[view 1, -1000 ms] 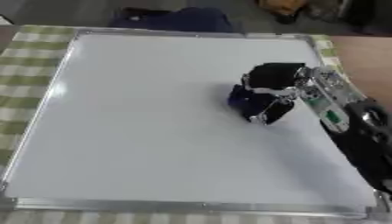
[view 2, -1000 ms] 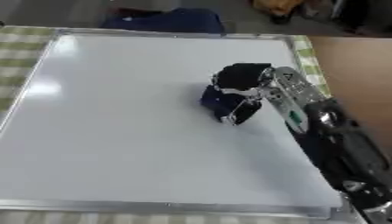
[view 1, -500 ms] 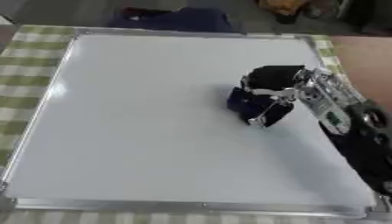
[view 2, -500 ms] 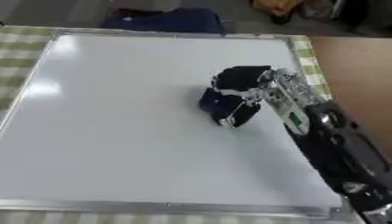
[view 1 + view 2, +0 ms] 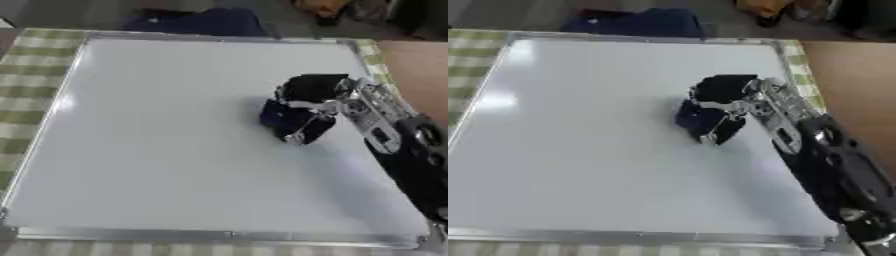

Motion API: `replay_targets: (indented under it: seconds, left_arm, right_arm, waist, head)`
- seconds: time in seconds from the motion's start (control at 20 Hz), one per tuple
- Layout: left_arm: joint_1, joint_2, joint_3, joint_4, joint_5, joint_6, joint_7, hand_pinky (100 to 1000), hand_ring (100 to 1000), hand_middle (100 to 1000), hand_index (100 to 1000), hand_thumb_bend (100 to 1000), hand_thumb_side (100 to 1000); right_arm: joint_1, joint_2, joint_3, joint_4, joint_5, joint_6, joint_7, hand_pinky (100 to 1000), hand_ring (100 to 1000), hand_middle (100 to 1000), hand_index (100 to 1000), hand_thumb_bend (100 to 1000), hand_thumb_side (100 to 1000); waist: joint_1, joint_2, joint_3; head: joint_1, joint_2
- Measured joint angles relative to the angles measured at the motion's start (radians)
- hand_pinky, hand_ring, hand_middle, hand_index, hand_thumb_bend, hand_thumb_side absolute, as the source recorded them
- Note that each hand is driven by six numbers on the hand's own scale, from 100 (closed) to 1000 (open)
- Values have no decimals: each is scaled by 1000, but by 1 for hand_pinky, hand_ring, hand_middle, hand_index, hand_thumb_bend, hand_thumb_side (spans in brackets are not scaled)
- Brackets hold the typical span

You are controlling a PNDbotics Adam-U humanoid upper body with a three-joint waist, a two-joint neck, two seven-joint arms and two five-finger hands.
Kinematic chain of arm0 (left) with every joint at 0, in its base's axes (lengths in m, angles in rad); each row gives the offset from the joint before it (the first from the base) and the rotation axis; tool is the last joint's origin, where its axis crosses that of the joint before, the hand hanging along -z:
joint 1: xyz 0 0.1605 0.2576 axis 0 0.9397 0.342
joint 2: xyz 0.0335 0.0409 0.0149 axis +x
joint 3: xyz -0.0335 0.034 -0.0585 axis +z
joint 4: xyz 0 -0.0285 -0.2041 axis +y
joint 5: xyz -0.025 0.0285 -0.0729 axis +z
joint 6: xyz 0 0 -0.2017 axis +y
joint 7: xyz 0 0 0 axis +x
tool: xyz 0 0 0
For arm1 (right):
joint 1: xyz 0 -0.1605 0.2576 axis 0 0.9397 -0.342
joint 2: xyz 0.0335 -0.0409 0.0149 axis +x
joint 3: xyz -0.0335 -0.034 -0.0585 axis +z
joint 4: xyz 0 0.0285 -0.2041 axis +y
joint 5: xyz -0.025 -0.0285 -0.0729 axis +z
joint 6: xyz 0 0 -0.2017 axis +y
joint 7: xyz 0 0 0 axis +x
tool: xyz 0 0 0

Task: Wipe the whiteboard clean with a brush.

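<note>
Gripping the dark blue brush [image 5: 287,119], our right hand [image 5: 317,95] sits right of centre, fingers curled round it, on the whiteboard [image 5: 157,150]. We should keep the brush flat on the board and sweep in overlapping passes. Its long axis seems to run upper left to lower right, though blur makes this uncertain. Left hand unseen.

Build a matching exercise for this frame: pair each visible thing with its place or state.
Things:
1. dark blue brush
2. white metal-framed whiteboard
3. green checked tablecloth
4. black and silver right hand

Places or states:
A. shows around the board's edges
B. curled round the brush
C. lies flat, filling most of the view
D. pressed on the board, right of centre

Pairs: 1-D, 2-C, 3-A, 4-B
</note>
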Motion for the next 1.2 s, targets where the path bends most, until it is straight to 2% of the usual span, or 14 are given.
replay_targets:
  seconds: [0.5, 1.2]
  left_arm:
    - [-1, 0, 0, 0, -7, -2, -2, 446, 510, 520, 519, 100, 970]
    - [-2, 0, 0, 0, -7, -3, -2, 447, 511, 520, 519, 100, 968]
  right_arm:
    - [-13, -18, -25, 13, 48, -14, -14, 267, 257, 100, 268, 100, 261]
    - [-24, -42, -77, 82, -2, 36, 36, 242, 244, 100, 260, 100, 247]
  waist:
    - [3, 13, 4]
    - [7, 13, 3]
  head:
    - [-4, -3]
    - [-5, -14]
